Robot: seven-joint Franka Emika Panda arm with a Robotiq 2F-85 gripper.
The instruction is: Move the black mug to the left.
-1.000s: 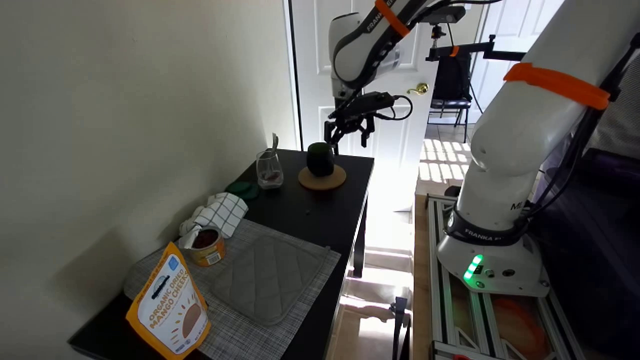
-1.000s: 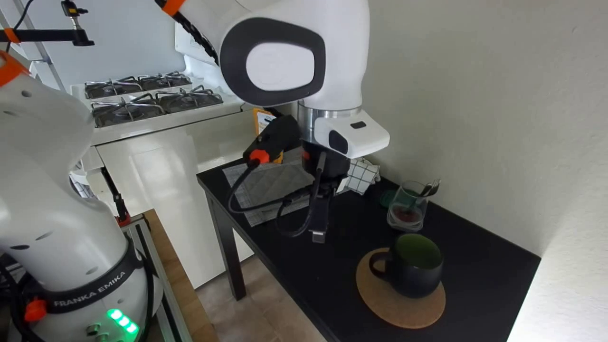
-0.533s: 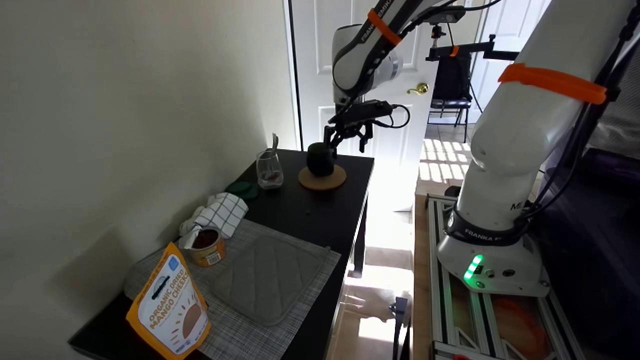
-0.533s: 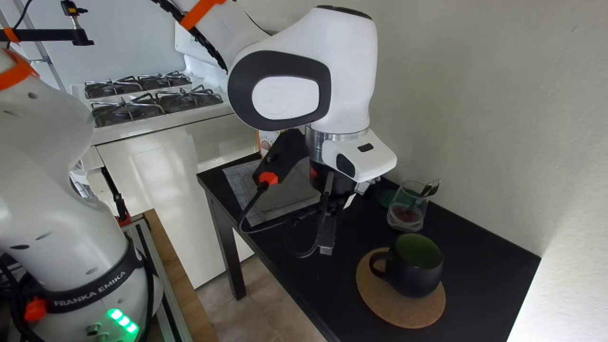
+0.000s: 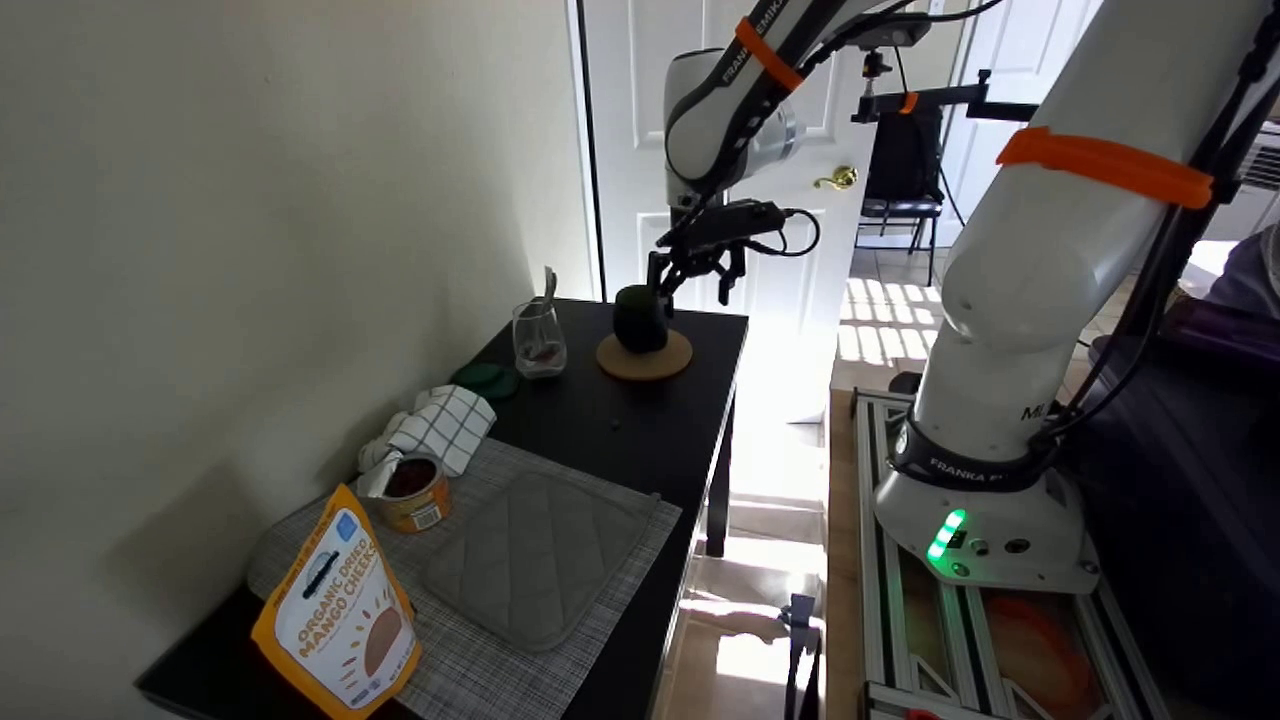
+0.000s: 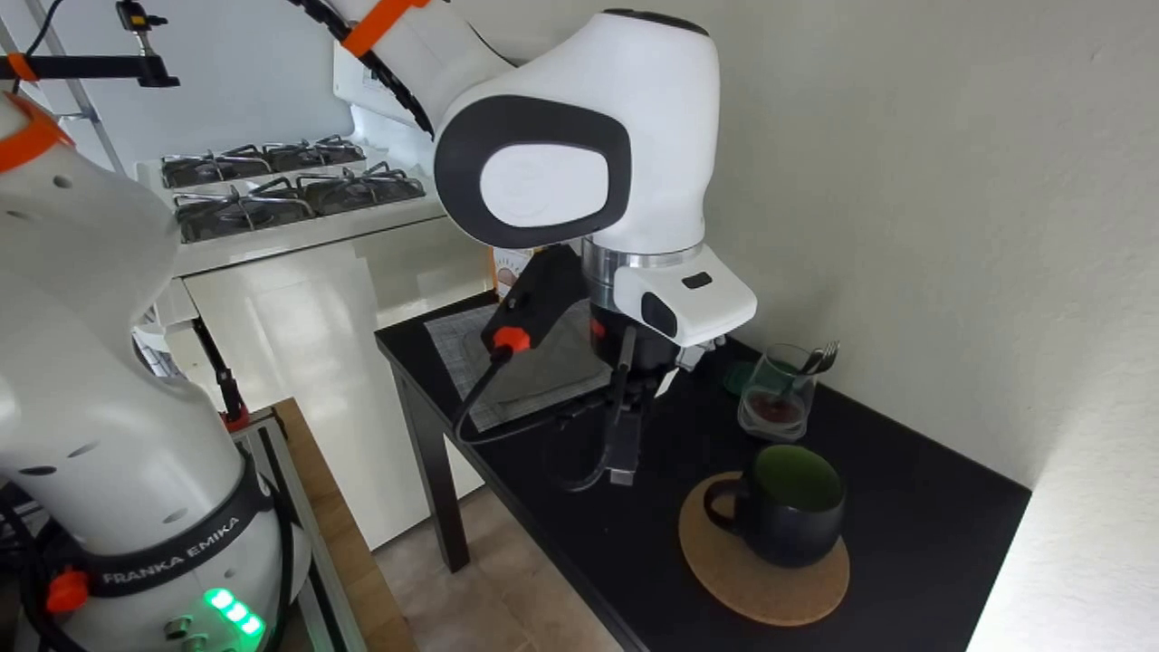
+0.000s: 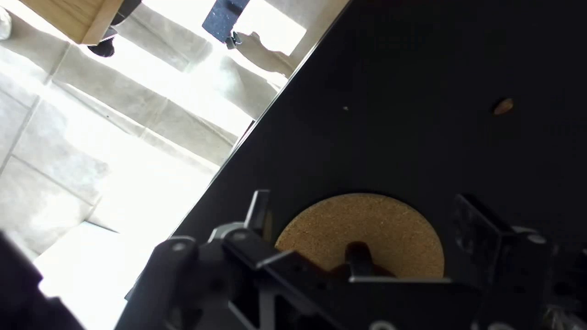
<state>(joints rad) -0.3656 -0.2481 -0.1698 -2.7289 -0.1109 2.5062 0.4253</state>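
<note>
The black mug [image 5: 640, 322] stands upright on a round tan coaster [image 5: 672, 362] near the far end of the black table. In an exterior view the mug [image 6: 790, 521] shows a green inside, and its handle points toward my gripper. My gripper [image 5: 698, 288] is open and empty, above the table and beside the mug, apart from it. That gripper also shows in an exterior view [image 6: 622, 466]. In the wrist view my spread fingers [image 7: 364, 206] frame the coaster [image 7: 380, 220]. Only the mug's handle [image 7: 360, 256] and a bit of rim show there; the gripper body hides the rest.
A clear glass [image 5: 540, 345] with a fork stands near the wall beside the mug. Green lids [image 5: 485, 379], a checked cloth [image 5: 445, 430], an open tin [image 5: 415, 495], a grey pot holder [image 5: 540, 560] and a mango pouch [image 5: 345, 620] lie further along the table [image 6: 616, 561].
My gripper has moved down a little and slightly closer to the mug since one second ago. It has held still over the last half second. The mug has not moved.
</note>
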